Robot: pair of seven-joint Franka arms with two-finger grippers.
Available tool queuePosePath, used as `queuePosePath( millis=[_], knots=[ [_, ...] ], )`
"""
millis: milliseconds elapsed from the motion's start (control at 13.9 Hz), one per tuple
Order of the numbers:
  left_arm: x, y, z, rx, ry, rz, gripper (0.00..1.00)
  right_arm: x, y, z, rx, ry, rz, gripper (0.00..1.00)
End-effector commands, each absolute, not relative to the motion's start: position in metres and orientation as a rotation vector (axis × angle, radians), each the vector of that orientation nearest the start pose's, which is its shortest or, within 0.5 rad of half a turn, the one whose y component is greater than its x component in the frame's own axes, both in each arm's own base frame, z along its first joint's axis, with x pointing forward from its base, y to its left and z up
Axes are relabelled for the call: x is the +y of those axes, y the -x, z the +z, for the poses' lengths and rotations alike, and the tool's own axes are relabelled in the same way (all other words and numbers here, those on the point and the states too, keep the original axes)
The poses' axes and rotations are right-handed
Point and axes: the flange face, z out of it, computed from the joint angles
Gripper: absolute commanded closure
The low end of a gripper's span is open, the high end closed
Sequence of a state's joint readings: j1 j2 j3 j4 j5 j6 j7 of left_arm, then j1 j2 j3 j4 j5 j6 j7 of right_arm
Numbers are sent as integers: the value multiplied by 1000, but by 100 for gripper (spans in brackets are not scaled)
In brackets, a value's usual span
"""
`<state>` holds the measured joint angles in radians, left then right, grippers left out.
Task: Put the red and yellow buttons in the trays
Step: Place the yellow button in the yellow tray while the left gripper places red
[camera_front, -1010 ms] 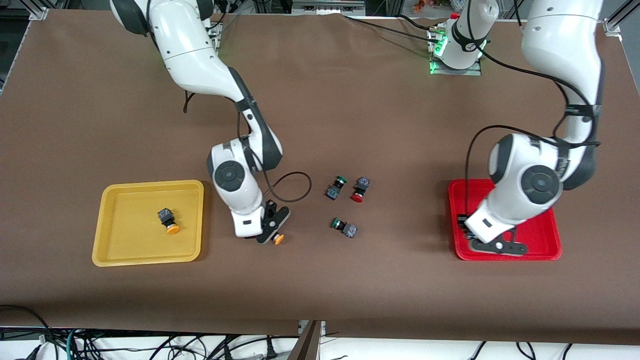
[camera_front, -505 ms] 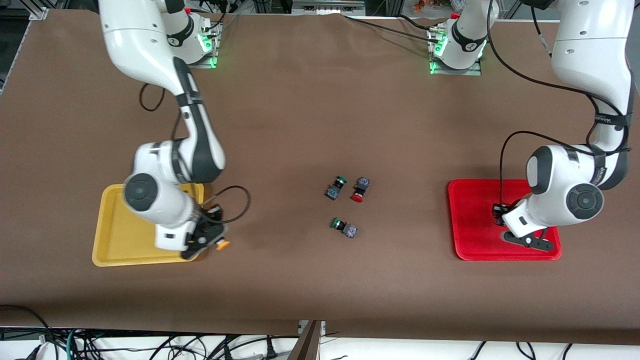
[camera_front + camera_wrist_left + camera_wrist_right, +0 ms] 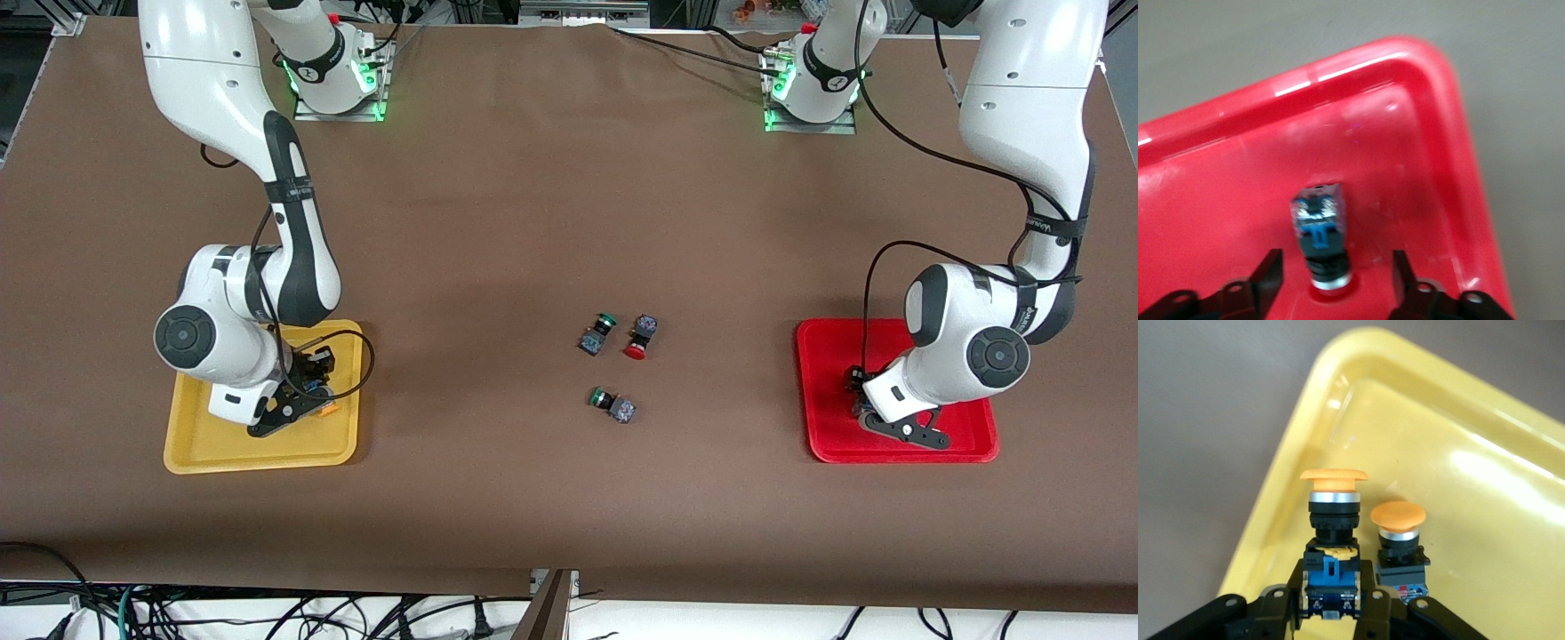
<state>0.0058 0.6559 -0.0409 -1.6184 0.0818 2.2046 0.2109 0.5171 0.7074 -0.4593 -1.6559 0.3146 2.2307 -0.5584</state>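
My right gripper [image 3: 1333, 603] is shut on the bluish block of a yellow button [image 3: 1333, 520]. It holds it low over the yellow tray [image 3: 204, 449], orange cap pointing out, beside a second yellow button [image 3: 1399, 540] that lies in the tray. My left gripper [image 3: 1335, 277] is open over the red tray [image 3: 827, 356]. A red button [image 3: 1319, 230] sits in that tray between the fingers, touching neither. Another red button [image 3: 637, 338] lies on the table's middle. In the front view the right gripper [image 3: 307, 404] and the left gripper [image 3: 876, 418] each hang over their tray.
Two green-capped buttons lie on the brown table near the loose red one: one [image 3: 597, 332] beside it, one [image 3: 613, 404] nearer the front camera. The yellow tray's rim [image 3: 1298, 413] and the red tray's rim [image 3: 1458, 120] are close to the grippers.
My right arm has carried the yellow button from the table's middle to over the yellow tray. My left gripper has shifted about over the red tray.
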Motion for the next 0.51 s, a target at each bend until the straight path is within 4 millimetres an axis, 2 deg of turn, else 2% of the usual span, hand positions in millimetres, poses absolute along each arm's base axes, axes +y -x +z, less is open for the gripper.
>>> queuePosePath(
  millis=[0,72,144,216,289,433],
  knots=[
    [-76,-675,288,410,3078,111,0,80,-658,222,-687,3073,69,100],
    [-108,-668,294,372,3088,126,0,80,-657,221,-667,3076,73,100],
    [-141,-662,292,342,3100,128,0,81,-657,219,-647,3077,74,80],
    [-178,-654,289,321,3105,119,0,81,-657,217,-585,3069,71,17],
    [-210,-646,286,329,3103,114,0,82,-658,220,-536,3051,64,0],
    [-263,-625,286,326,3113,111,0,88,-663,241,-479,3042,22,0]
  ],
)
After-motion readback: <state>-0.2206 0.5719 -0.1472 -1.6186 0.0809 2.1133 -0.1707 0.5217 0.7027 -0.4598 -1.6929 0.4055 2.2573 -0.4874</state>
